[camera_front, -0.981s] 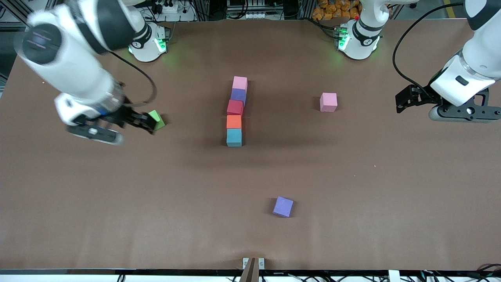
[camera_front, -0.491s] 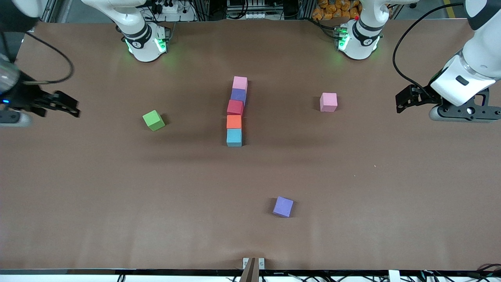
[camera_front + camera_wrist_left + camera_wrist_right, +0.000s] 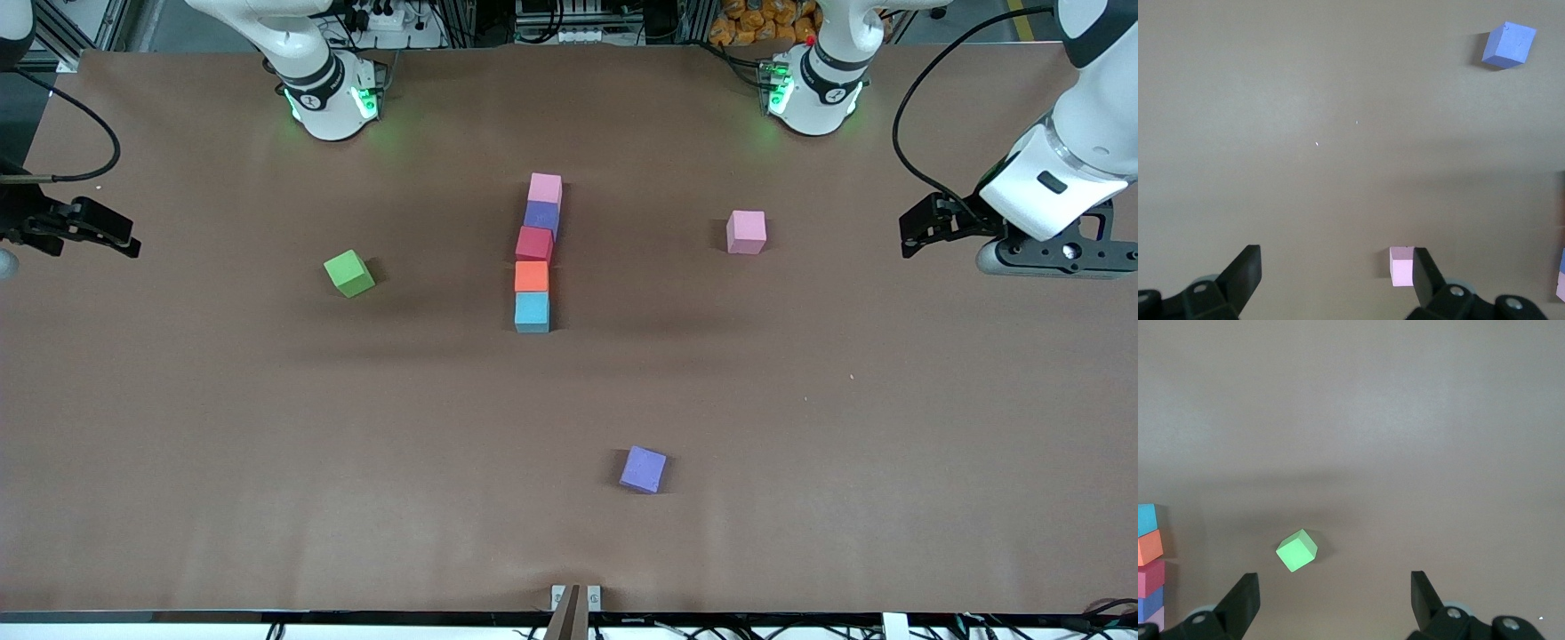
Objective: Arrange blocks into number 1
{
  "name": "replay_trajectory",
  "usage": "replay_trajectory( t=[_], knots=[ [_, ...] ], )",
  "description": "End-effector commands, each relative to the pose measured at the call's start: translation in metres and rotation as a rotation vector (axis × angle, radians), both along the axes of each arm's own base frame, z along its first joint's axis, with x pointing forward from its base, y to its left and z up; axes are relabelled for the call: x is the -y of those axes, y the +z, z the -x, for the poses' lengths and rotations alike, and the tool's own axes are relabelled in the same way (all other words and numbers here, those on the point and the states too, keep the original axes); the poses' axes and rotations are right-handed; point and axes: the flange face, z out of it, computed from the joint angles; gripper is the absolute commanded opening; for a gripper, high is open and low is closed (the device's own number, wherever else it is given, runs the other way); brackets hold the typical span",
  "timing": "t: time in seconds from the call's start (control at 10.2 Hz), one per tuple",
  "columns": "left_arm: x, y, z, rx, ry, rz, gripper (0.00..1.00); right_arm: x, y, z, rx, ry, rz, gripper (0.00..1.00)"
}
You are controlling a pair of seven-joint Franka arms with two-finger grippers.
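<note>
Right gripper (image 3: pixel 107 236) over the table (image 3: pixel 267 462) edge at the right arm's end, jaws wide, holding nothing. Green block (image 3: pixel 348 273) alone, toward that end. Mid-table, a touching line running away from the front camera: light blue block (image 3: pixel 532 312), orange block (image 3: pixel 532 276), red block (image 3: pixel 534 244), purple block (image 3: pixel 540 214), pink block (image 3: pixel 545 188). Second purple block (image 3: pixel 643 468) near the front edge. Second pink block (image 3: pixel 746 231) toward the left arm's end. Left gripper (image 3: pixel 920 229) over that end, jaws wide, empty.

The blocks (image 3: pixel 532 311) look matt and slightly soft, like foam, each one flat colour with no shine. The tabletop (image 3: pixel 267 462) wears a dull brown paper-like covering with faint ripples, while the arms at the upper corners have glossy white plastic shells (image 3: pixel 1058 173).
</note>
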Motion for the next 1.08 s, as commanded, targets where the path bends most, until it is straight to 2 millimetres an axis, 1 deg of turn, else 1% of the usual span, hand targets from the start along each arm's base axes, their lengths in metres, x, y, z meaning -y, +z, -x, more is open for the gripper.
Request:
replay_trajectory(
  t=[0.0,0.2,0.39,0.59,0.69,0.79,0.88,0.98],
  knots=[
    [-0.001,0.005,-0.003,0.008,-0.022,0.008,1.0,0.018,0.012,0.012,0.01,-0.027,-0.014,1.0],
    [-0.001,0.005,-0.003,0.01,-0.022,0.009,1.0,0.018,0.015,0.017,-0.017,-0.025,-0.017,1.0],
    [-0.001,0.002,-0.004,0.009,-0.003,0.01,1.0,0.018,0.015,0.017,-0.019,-0.023,-0.017,1.0],
    [-0.008,0.004,-0.006,0.026,0.011,0.011,1.0,0.013,0.015,0.017,-0.019,-0.011,-0.016,1.0],
    [-0.013,0.006,-0.006,0.031,0.02,0.011,1.0,0.013,0.016,0.017,-0.018,-0.008,-0.011,1.0],
    [-0.013,0.006,-0.007,0.034,0.02,0.012,1.0,0.012,0.015,0.016,-0.021,-0.004,-0.003,1.0],
    [-0.012,0.004,-0.007,0.034,0.019,0.014,1.0,0.011,0.019,0.015,-0.02,0.011,-0.002,1.0],
    [-0.012,0.003,-0.008,0.035,0.019,0.014,1.0,0.01,0.017,0.014,-0.023,0.028,-0.002,1.0]
  ],
)
